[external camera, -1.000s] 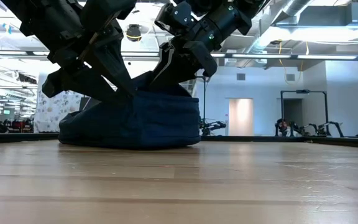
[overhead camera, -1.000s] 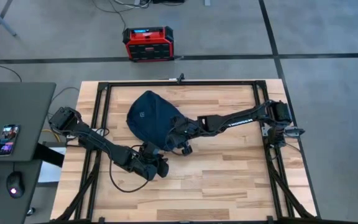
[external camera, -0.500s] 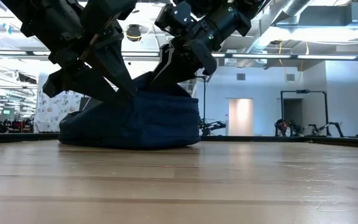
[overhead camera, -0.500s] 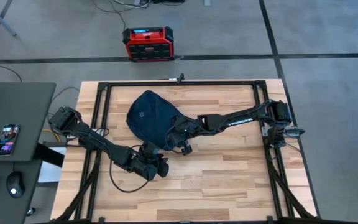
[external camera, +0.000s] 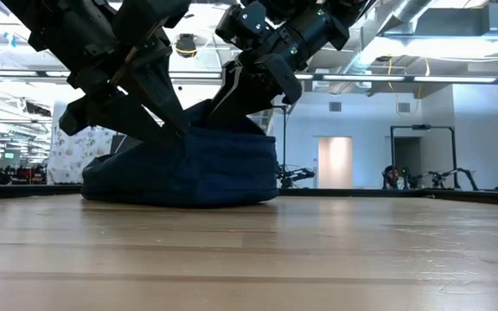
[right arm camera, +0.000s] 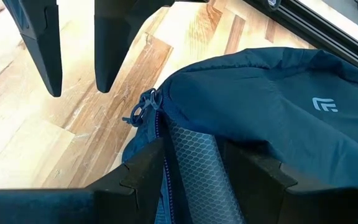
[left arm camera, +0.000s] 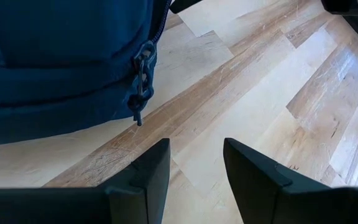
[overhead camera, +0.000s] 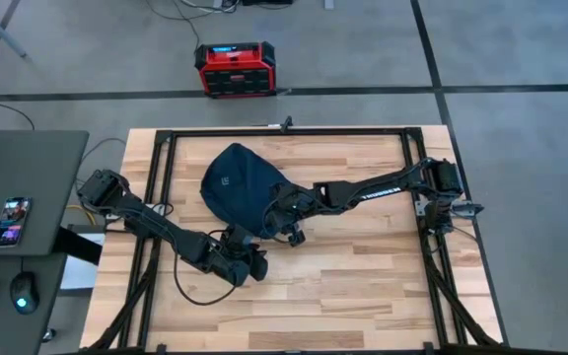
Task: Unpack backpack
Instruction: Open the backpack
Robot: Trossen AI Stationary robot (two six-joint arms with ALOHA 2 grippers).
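Wooden desk [overhead camera: 363, 286] carried the backpack [overhead camera: 237, 187] upper-centre; its zipper pull [left arm camera: 142, 81] hung directly ahead of the released left claw [left arm camera: 194, 168], while the right claw [right arm camera: 191, 165], likewise released, straddled the opening.

Two dark, near-black arms, both built from chunky jointed segments. The right arm [overhead camera: 373, 189] carries pale lettering along its long link, too small to read, and a blocky base with small metal fittings. The left arm [overhead camera: 156, 225] has a bulky rounded shoulder housing and a thin black cable looping off its wrist. Left gripper [left arm camera: 194, 180]: two matte black fingers, flat, angular, wedge-shaped. Right gripper [right arm camera: 194, 171]: the same dark moulded fingers.
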